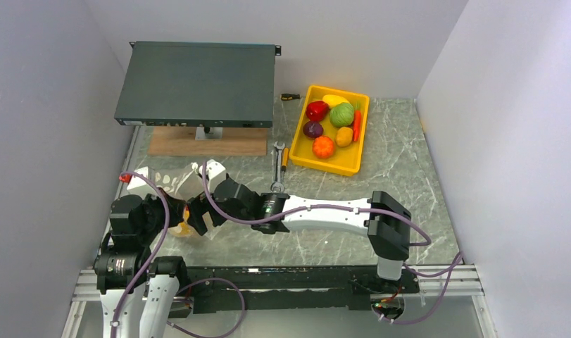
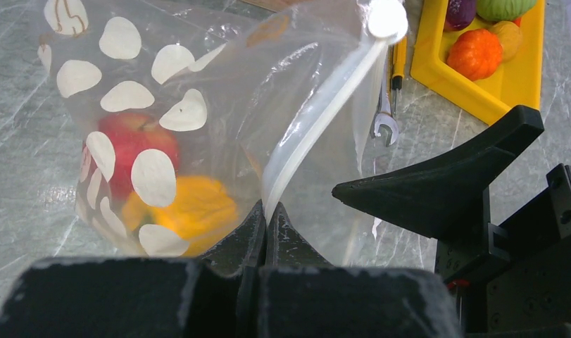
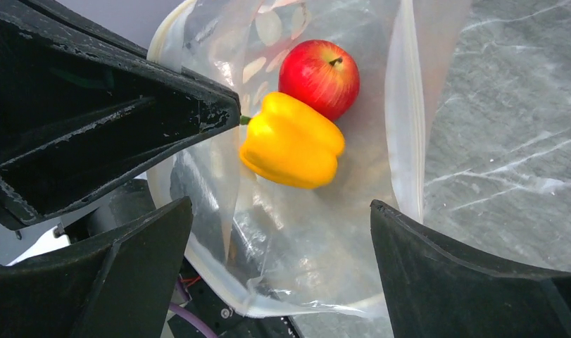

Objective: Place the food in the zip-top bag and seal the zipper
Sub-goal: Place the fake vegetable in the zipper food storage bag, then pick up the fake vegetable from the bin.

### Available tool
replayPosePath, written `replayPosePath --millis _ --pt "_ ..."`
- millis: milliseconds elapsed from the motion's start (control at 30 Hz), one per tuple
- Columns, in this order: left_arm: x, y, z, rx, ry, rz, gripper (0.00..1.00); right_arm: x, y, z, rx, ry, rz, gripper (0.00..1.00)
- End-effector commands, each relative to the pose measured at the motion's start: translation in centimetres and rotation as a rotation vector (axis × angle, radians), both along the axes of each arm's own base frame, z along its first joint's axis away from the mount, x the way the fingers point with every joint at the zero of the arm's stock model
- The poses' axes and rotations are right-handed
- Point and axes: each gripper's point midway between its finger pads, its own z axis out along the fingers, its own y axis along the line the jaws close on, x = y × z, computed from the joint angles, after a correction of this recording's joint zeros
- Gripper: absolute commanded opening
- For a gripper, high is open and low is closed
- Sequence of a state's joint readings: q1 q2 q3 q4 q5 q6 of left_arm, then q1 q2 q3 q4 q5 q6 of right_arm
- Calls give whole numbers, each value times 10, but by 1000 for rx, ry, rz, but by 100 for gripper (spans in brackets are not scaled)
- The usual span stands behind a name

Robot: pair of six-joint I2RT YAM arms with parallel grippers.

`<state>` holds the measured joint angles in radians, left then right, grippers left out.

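The clear dotted zip-top bag [image 1: 166,184] stands at the table's left with its mouth open. Inside lie a red apple [image 3: 319,67] and a yellow pepper [image 3: 293,141], also seen through the bag wall in the left wrist view as the apple [image 2: 131,144] and the pepper [image 2: 191,208]. My left gripper [image 2: 268,215] is shut on the whitish zipper [image 2: 317,120] at the mouth edge. My right gripper [image 3: 282,246] is open and empty, its fingers [image 3: 465,274] straddling the bag's mouth. More food sits in the yellow tray [image 1: 349,160]: a green cabbage [image 1: 342,114], a carrot [image 1: 357,125], an orange fruit [image 1: 324,146].
A grey rack unit [image 1: 198,83] on a wooden board [image 1: 208,144] stands at the back left. A wrench [image 1: 278,163] and a screwdriver [image 1: 290,97] lie between it and the tray. White walls close in on both sides.
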<state>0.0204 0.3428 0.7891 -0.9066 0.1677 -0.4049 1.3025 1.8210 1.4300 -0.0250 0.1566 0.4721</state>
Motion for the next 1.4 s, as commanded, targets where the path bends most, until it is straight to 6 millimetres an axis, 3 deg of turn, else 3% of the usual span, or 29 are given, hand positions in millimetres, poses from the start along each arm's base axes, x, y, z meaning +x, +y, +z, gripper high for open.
replayPosePath --millis 0,167,333,433,600,700,800,933,1033,1367 --pt "5 0 8 3 -38 0 0 5 -8 32 60 -16 -21 97" --pt "5 0 8 2 -36 0 0 18 -42 45 72 -31 -65 98" --pt "5 -1 8 0 -37 -11 0 56 -111 43 59 -64 -210 98" --pt "5 -2 8 0 -38 -17 0 91 -167 24 35 -49 -337 98" --pt "5 -2 8 1 -35 -17 0 164 -272 0 -27 -36 -668 99" --pt "5 -3 8 1 -39 -21 0 203 -320 -15 -45 4 -825 99" --pt "5 -4 9 0 -40 -28 0 241 -356 -42 -53 139 -924 99" --pt "5 -4 8 0 -38 -30 0 282 -375 -72 27 322 -927 99" --pt "5 -4 8 0 -37 -30 0 302 -379 -90 27 367 -936 99" --pt "6 -4 7 0 -27 -33 0 328 -382 -130 -9 386 -960 100"
